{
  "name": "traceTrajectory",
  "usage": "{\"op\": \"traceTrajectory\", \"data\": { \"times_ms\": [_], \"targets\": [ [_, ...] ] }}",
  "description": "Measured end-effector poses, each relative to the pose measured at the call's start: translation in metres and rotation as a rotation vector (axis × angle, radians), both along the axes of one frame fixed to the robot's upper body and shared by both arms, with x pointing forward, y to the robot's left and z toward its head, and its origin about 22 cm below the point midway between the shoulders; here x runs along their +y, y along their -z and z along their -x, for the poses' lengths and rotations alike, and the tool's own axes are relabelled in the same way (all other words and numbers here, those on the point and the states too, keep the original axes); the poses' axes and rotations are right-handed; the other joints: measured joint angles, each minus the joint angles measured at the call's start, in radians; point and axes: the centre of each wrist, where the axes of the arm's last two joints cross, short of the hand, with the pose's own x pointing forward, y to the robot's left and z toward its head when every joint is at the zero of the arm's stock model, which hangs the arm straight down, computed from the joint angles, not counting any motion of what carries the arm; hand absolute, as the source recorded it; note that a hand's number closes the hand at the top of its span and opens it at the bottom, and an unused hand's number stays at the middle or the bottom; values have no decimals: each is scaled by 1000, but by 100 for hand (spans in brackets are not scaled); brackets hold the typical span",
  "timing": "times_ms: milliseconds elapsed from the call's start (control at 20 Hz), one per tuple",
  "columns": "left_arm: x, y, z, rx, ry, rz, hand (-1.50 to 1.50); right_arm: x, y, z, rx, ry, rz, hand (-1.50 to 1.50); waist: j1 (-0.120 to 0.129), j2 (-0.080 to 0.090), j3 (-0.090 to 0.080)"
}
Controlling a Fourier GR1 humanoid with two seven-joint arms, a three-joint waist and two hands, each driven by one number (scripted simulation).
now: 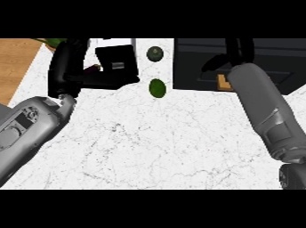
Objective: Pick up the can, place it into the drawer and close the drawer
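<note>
Drawer stage of the task, right hand [238, 51] at the front of the dark cabinet [293, 58], can not identifiable.

Marble counter [155, 142] is viewed steeply from above. The right forearm is extended to the seemingly shut drawer at upper right; its hand is mostly lost against the dark cabinet, so the set of its fingers cannot be told, nor whether anything is held. An orange-brown patch [223, 81] is seen by the wrist, unidentified. The left hand [74, 67] is raised at upper left near a black block [116, 62]; its fingers are too dark to read. Two green fruits [157, 88] are lying between block and drawer. If the can is judged released inside, the hand should be drawn clear of the drawer front.
</note>
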Motion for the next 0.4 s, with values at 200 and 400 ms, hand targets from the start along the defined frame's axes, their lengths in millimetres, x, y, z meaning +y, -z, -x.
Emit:
{"op": "traceTrajectory", "data": {
  "times_ms": [200, 400],
  "targets": [
    [6, 4, 3, 3, -11, 6, -150, 12, -5, -2, 5, -40, -187, -150, -5, -4, 0],
    [11, 7, 6, 6, -25, 7, -150, 16, -8, -3, 3, -69, -325, -150, -11, -5, 0]
  ]
}}
